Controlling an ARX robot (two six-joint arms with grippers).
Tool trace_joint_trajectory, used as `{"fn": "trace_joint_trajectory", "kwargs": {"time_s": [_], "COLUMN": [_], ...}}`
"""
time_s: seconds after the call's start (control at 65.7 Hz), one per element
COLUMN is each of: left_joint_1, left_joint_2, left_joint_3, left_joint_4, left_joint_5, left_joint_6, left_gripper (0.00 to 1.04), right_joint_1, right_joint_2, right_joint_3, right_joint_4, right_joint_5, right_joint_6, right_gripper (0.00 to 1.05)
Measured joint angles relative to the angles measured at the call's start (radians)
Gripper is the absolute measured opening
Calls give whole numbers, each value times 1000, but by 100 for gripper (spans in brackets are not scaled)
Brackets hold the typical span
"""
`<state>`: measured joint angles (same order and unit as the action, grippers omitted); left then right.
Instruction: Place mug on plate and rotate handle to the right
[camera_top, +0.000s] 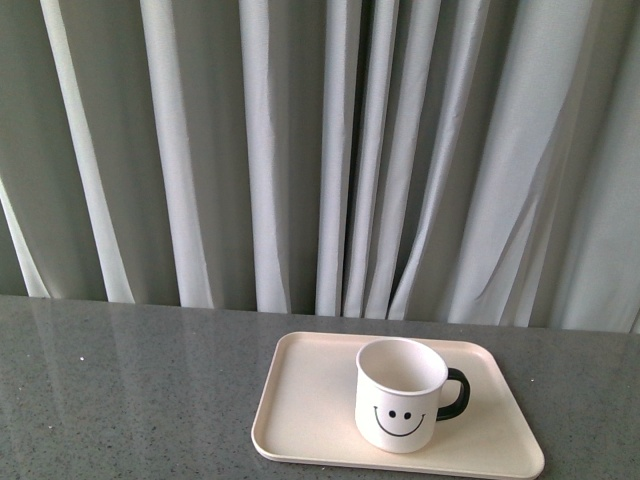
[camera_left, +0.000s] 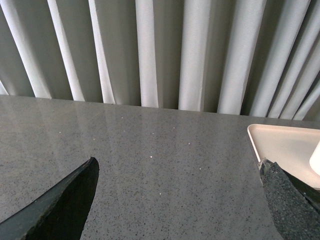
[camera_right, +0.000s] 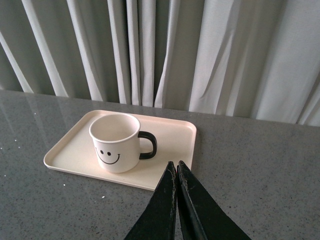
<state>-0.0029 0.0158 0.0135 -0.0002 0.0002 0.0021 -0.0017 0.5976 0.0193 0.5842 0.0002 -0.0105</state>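
The cream-white mug (camera_top: 401, 394) with a black smiley face stands upright on the pale pink plate (camera_top: 300, 400), right of the plate's middle. Its black handle (camera_top: 455, 394) points to the right. The right wrist view shows the same mug (camera_right: 115, 142), handle (camera_right: 148, 145) and plate (camera_right: 172, 135), with my right gripper (camera_right: 176, 164) shut and empty, its tips just over the plate's near edge and apart from the mug. My left gripper (camera_left: 177, 167) is open over bare counter, with the plate's corner (camera_left: 280, 142) beside one finger. Neither arm shows in the front view.
The grey speckled counter (camera_top: 130, 390) runs under everything. Pale pleated curtains (camera_top: 320, 150) hang along its far edge.
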Motion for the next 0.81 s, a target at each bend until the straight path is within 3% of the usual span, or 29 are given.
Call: {"fn": "trace_joint_trajectory", "kwargs": {"time_s": [0.807], "left_joint_1": [0], "left_joint_2": [0], "left_joint_3": [0], "left_joint_4": [0], "left_joint_5": [0], "left_joint_6": [0], "left_gripper": [95], "right_joint_1": [0], "right_joint_2": [-383], "right_joint_3": [0], "right_joint_4": [-369], "right_joint_5": [0], "right_joint_6": [0], "right_gripper": [2]}}
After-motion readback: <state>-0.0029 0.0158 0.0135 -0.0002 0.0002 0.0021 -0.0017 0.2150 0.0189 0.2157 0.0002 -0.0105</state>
